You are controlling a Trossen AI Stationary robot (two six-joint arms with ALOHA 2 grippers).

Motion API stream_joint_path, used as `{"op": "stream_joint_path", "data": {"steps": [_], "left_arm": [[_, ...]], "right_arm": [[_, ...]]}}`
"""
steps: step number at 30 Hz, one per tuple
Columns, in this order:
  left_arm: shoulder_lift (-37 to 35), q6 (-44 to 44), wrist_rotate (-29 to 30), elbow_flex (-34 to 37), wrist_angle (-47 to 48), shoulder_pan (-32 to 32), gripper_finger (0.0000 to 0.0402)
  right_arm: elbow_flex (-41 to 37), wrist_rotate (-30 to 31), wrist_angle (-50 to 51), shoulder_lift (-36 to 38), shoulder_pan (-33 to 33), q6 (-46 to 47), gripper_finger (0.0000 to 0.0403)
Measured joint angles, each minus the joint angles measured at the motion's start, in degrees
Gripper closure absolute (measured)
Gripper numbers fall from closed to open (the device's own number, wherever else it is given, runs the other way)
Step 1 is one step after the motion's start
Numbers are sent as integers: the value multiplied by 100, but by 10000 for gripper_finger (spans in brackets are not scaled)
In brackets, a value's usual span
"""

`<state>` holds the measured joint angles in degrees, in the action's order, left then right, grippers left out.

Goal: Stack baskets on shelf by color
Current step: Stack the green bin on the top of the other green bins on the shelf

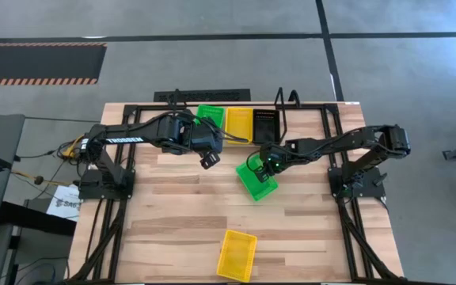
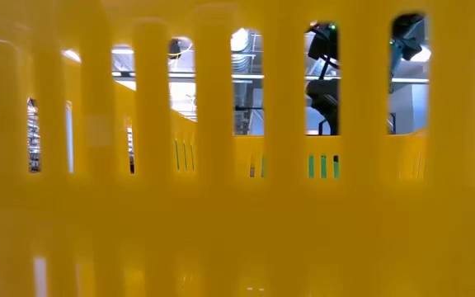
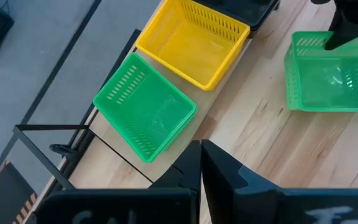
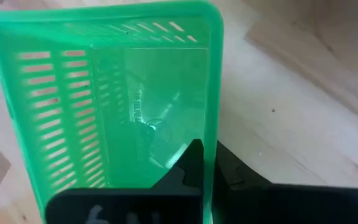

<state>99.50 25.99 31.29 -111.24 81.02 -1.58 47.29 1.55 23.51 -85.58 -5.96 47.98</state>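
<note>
Worktop (image 1: 180,214): shelf (image 1: 236,107) along the far edge, carrying a green basket (image 1: 209,115), a yellow basket (image 1: 239,123) and a black basket (image 1: 265,125) side by side. Loose green basket (image 1: 256,179) mid-worktop, just nearside of the shelf, long axis skewed to the edges. Right gripper (image 1: 264,164) jaws clenched on its far rim; green stack lies farther off, to the left. Left gripper (image 1: 209,161) nearer that stack, jaws clenched, empty. Spare yellow basket (image 1: 237,255) at the near edge. Mesh walls, shallow, light.

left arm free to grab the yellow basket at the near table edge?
Probably yes. The left gripper is shut and empty, and bare table lies between it and the loose yellow basket; whether the arm stretches that far is unclear.
</note>
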Motion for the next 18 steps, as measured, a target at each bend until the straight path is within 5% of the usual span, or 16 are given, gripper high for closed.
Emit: {"op": "stream_joint_path", "data": {"steps": [11, 18], "left_arm": [[0, -7, -4, 0, -247, 0, 401], [0, -12, -2, 0, -250, 0, 401]], "right_arm": [[409, -659, 247, 0, -61, -1107, 338], [1122, -613, 678, -1, -181, -1829, 379]]}}
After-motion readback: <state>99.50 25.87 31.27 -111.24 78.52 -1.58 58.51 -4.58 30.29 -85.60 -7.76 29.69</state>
